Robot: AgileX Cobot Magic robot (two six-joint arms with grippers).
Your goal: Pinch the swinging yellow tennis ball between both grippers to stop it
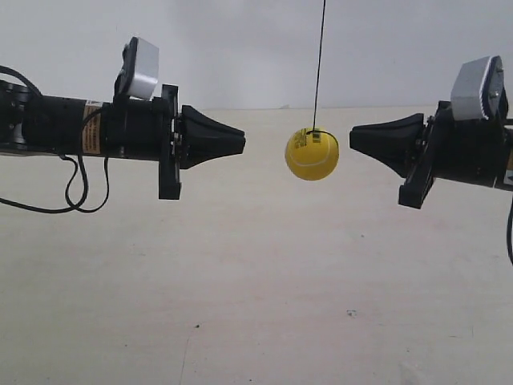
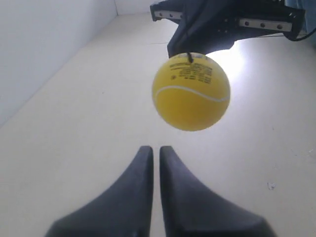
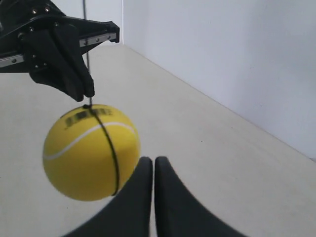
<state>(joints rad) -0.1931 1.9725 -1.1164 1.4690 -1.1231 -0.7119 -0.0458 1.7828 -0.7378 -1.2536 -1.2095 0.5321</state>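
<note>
The yellow tennis ball [image 1: 312, 154] hangs on a thin black string [image 1: 319, 64] between the two grippers, touching neither. The arm at the exterior view's left carries my left gripper [image 1: 240, 143], shut, about a ball's width from the ball. My right gripper [image 1: 353, 135] is shut too, and a narrow gap separates its tip from the ball. In the left wrist view the ball [image 2: 191, 92] floats ahead of the shut left gripper [image 2: 155, 148], with the other arm behind it. In the right wrist view the ball [image 3: 90, 151] sits close beside the right gripper [image 3: 150, 159].
A pale tabletop [image 1: 256, 305] spreads below both arms, with a white wall [image 1: 240, 48] behind. Black cables [image 1: 76, 188] loop down from the arm at the exterior view's left. Each arm bears a grey-white camera module [image 1: 138, 68].
</note>
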